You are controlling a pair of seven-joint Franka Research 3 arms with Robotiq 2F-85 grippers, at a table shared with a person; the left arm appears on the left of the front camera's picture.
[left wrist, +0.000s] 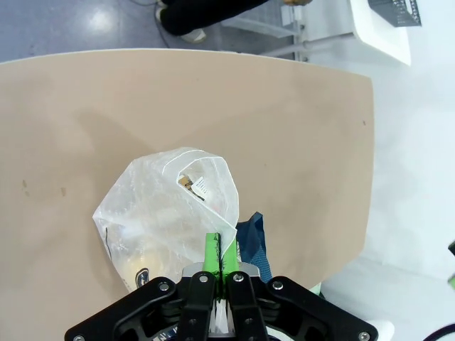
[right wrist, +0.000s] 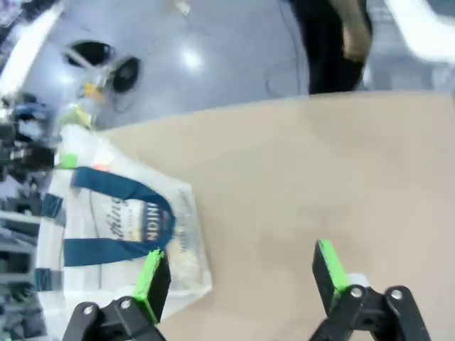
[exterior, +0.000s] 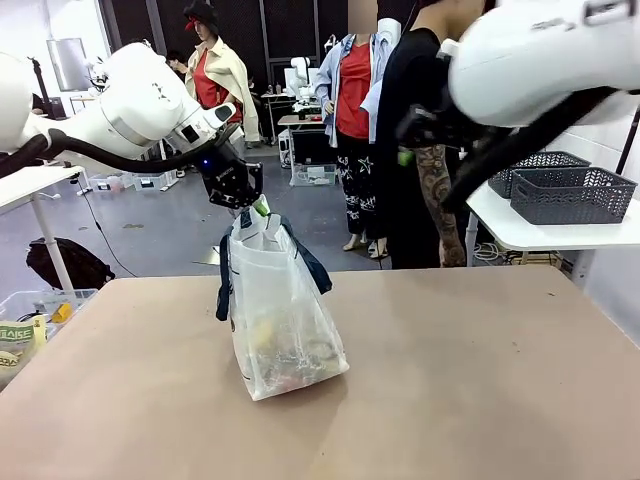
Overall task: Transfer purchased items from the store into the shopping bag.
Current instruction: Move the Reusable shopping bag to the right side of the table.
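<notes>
I see the shopping bag [exterior: 285, 320] standing on the table, held upright by my left gripper [exterior: 256, 207], purchased items [exterior: 290, 360] heaped in its bottom.

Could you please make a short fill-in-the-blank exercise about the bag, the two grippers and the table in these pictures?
1. The left gripper is shut on the top edge of the ____.
2. The right gripper has its jaws ____ and holds nothing.
3. The bag stands on the ____, with items inside it.
4. The bag's strap handles are ____ in colour.

Missing words: bag; open; table; blue
</notes>
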